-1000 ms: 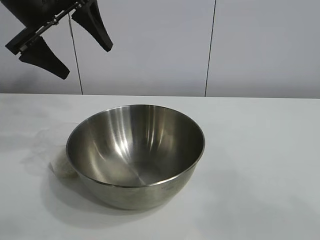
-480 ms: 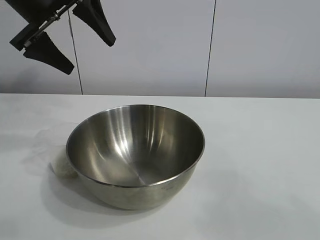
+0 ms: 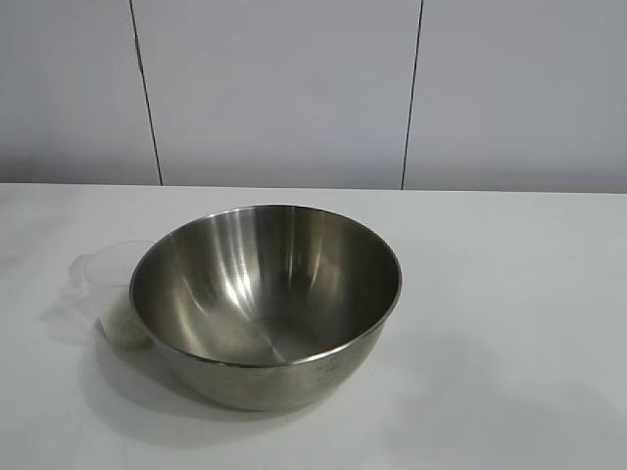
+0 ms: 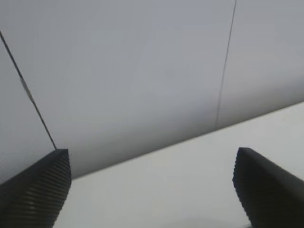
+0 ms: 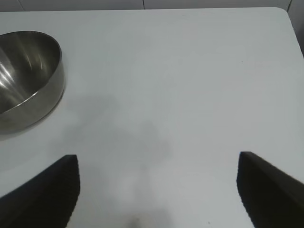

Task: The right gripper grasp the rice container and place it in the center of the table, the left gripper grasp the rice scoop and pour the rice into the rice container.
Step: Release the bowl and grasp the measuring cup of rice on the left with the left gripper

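steel bowl (image 3: 265,304) in the foreground, upright near the middle of the white tabletop (image 3: 509,323), its polished inside bare of grain. just behind and beside it on the left-arm side, touching or nearly touching its wall, stands the clear plastic scoop (image 3: 111,294), upright, with a little rice (image 3: 127,331) visible low inside; whether the two actually touch cannot be told. farther back, a plain panelled wall. neither arm appears in the exterior view. the left gripper (image 4: 152,190), seen only from its own wrist camera, is released, fingers spread wide and empty, facing the wall across the tabletop's far edge. the right gripper (image 5: 156,190), likewise released and empty, hangs over bare tabletop with the bowl (image 5: 26,78) well off to one side. judged handling: the bowl is rigid, smooth and slippery, best pinched at the rim; the scoop is light, thin-walled and easily tipped or squeezed, best taken across its upper side walls, kept level so no rice spills.
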### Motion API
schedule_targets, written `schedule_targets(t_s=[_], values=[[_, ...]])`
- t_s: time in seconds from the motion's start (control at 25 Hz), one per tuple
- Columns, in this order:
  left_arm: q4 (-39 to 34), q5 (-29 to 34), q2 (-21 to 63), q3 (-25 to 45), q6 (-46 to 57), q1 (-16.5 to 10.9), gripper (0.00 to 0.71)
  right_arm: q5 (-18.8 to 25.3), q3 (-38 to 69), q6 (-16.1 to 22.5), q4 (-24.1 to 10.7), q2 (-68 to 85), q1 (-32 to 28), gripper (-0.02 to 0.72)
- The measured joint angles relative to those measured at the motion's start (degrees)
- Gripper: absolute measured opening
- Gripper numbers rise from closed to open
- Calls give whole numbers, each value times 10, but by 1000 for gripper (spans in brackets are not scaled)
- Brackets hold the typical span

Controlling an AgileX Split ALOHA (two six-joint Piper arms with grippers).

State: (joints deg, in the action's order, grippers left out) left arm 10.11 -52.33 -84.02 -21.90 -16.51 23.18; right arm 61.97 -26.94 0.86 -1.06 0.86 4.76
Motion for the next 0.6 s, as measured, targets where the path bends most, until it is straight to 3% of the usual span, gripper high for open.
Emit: schedule_targets(t_s=[0.08,0.12,0.36,0.6], values=[[-1,-94,-14,62,8,-6,619,0,0,0,0,0,0,617],[-1,-111,-25,88,12,-10,596,0,0,0,0,0,0,617],[-14,-124,-100,166,22,-16,545,0,0,0,0,-1,0,610],[3,-129,-172,172,-11,-16,540,0,0,0,0,-1,0,610]])
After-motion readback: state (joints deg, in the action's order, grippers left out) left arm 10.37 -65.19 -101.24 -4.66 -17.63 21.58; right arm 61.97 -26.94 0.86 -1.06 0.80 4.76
